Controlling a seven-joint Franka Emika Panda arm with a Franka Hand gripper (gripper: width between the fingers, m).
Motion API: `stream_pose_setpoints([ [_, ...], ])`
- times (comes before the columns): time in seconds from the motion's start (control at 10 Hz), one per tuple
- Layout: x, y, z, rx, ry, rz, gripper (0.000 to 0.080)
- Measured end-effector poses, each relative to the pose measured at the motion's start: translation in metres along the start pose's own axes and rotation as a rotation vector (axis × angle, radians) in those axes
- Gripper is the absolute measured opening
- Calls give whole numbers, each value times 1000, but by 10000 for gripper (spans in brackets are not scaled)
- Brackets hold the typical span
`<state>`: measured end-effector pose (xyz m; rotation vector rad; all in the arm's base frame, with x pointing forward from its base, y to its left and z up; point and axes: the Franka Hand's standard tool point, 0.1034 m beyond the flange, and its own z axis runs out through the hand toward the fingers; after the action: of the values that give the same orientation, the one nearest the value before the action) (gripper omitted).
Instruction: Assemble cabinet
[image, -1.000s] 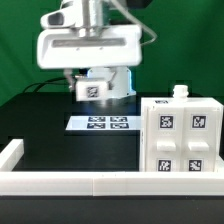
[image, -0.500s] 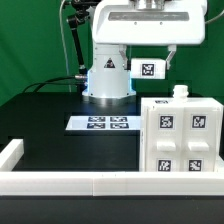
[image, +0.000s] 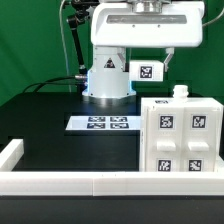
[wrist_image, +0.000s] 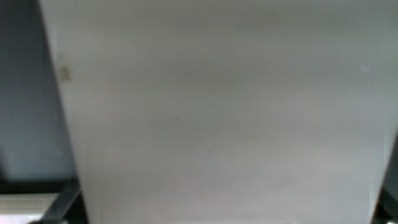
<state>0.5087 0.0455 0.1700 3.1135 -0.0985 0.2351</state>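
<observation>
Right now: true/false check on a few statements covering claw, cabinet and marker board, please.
1. The claw holds a small tagged white piece in the air. True.
2. The marker board lies on top of the cabinet. False: it lies flat on the table, to the exterior view's left of the cabinet.
3. The cabinet stands at the exterior view's right, close behind the white rail. True.
4. The cabinet's facing side has no tags. False: it shows four.

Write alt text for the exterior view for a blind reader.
The gripper of a white robot arm holds a small white tagged block in the air over a black table. On the exterior view's right stands a large white plastic box with four black-and-white square tags; a flat white marker board lies mid-table, a low white border rail edges the front.
</observation>
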Motion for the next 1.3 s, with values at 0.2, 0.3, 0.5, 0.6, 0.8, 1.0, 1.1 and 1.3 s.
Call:
stream_pose_setpoints([
  [0.2,28,-19,-11,34,7,-26,543],
  [0.3,45,-26,-13,41,24,-31,543],
  [0.5,64,-33,-17,54,46,-46,543],
  [0.6,62,-33,-16,54,43,-46,543],
  [0.8,61,-33,-15,53,42,-46,543],
  [1.0,64,-34,-13,51,41,-57,543],
  [1.1,73,-37,-11,54,37,-78,543],
  [1.3,91,-44,-3,60,46,-91,543],
])
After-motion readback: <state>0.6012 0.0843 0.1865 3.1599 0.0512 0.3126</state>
